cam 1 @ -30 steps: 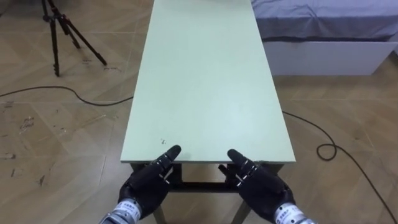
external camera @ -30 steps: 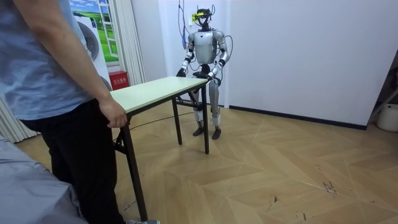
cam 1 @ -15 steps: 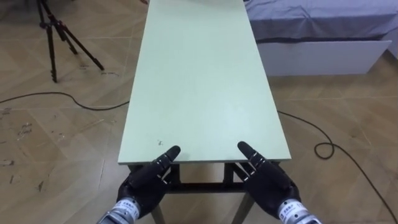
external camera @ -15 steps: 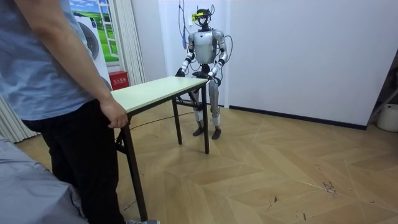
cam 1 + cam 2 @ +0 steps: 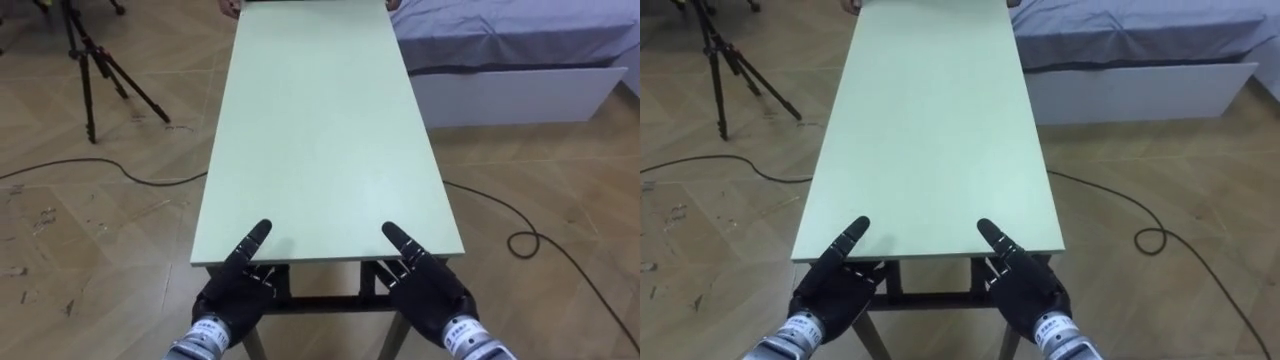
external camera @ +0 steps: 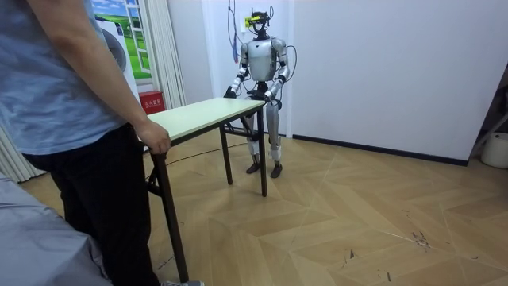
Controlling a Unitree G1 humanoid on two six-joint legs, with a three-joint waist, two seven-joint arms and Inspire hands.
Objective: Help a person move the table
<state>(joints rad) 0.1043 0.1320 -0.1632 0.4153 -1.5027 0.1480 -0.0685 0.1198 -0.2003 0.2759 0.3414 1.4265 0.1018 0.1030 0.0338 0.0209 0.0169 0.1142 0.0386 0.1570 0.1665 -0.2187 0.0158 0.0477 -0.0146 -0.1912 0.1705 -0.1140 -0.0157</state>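
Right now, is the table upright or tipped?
Upright: the table top up, legs down; person's hand at one end, left hand and right hand at the other.

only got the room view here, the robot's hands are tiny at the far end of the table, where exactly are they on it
observer: Both are at the short edge nearest the robot. The left hand is in from the left corner and the right hand in from the right corner. Each has a thumb laid on top of the table.
operator: anything on the floor on its left
observer: A black tripod stands there, beside the table's far half and apart from it.
operator: and on its right
observer: A bed with grey bedding lies alongside the table's far half. I can't tell the gap between them.
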